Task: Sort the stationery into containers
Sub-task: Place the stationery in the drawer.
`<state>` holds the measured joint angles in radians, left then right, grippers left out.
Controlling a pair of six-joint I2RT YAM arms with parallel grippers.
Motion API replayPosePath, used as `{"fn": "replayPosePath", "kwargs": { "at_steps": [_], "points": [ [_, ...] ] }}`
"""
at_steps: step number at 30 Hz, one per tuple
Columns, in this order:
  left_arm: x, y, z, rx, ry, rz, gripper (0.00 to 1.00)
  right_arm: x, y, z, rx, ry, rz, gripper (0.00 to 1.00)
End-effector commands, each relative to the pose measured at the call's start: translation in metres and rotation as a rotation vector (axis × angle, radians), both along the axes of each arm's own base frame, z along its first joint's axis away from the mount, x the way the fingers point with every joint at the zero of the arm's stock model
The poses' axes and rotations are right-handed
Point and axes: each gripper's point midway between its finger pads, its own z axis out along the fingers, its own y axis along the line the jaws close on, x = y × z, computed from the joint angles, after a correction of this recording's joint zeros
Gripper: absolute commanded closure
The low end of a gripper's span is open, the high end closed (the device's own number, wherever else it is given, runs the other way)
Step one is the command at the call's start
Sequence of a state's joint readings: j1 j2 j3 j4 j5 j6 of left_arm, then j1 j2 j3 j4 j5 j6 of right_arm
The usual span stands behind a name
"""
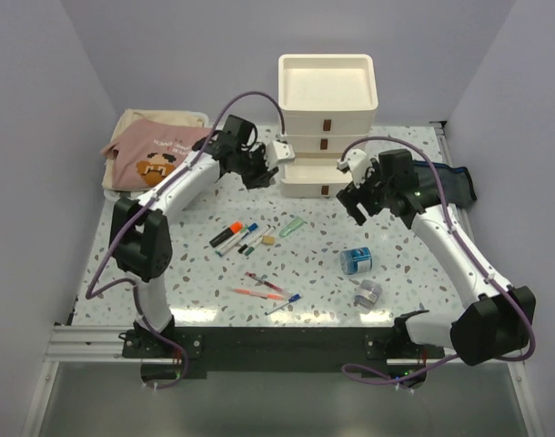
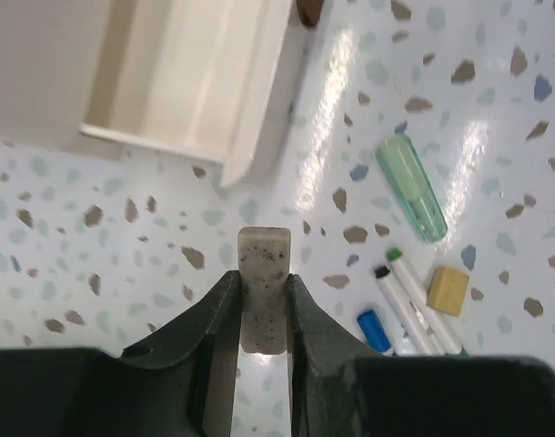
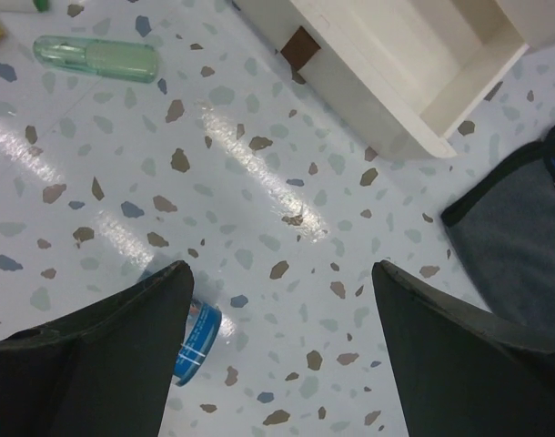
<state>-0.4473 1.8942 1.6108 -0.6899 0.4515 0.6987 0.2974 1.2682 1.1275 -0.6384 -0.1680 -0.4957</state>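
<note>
L gripper (image 2: 264, 305): pinched narrow on a small speckled eraser (image 2: 263, 259). Eraser upright btw the two fingers, top end poking out. Held over the table (image 1: 214, 273), just left of the pulled-out bottom drawer (image 2: 182, 86).

R gripper (image 3: 282, 309): spread wide, nothing in it. Hanging over bare table near the front corner of that same drawer. Dark navy pouch (image 3: 523, 237) flat on the table just off to one side. Blue roll (image 3: 197, 341) peeking out by one finger in the wrist view.

Cream drawer unit (image 1: 327, 109) at the back middle, top 2 drawers pushed in.

Other bits loose on the table:
- Pale-green highlighter (image 1: 292, 227) near the drawer front, not touching it.
- Small tan block (image 1: 268, 240) beside it.
- Markers (image 1: 237, 237) in a loose bunch next to that: orange, blue, black, green.
- Thin red pens (image 1: 257, 293) and a blue pen (image 1: 284, 304) closer to the arm bases.
- Grey roll (image 1: 368, 293) near the blue roll, on the R arm's side.

Pink cloth (image 1: 155, 155) in the far L corner.
</note>
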Motion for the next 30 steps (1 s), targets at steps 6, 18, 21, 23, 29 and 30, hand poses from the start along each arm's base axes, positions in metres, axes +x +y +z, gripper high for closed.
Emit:
{"fn": "replayPosePath", "kwargs": {
  "at_steps": [6, 18, 21, 23, 29, 30],
  "points": [
    [0.045, -0.092, 0.088, -0.230, -0.265, -0.048, 0.91, 0.015, -0.027, 0.038, 0.066, -0.122, -0.150, 0.15],
    [0.081, -0.119, 0.071, -0.256, -0.382, 0.003, 0.66, 0.010, -0.045, 0.039, 0.063, -0.128, -0.203, 0.15],
    [0.090, -0.118, 0.077, -0.285, -0.432, 0.049, 0.64, 0.011, -0.046, 0.036, 0.077, -0.121, -0.215, 0.15],
    [0.093, -0.118, 0.082, -0.308, -0.444, 0.079, 0.62, 0.011, -0.046, 0.035, 0.084, -0.116, -0.219, 0.15],
    [0.091, -0.108, 0.113, -0.314, -0.497, 0.139, 0.45, 0.010, -0.045, 0.035, 0.086, -0.110, -0.216, 0.15],
    [0.083, -0.105, 0.114, -0.303, -0.479, 0.131, 0.44, 0.009, -0.046, 0.034, 0.084, -0.107, -0.217, 0.15]
  ]
}}
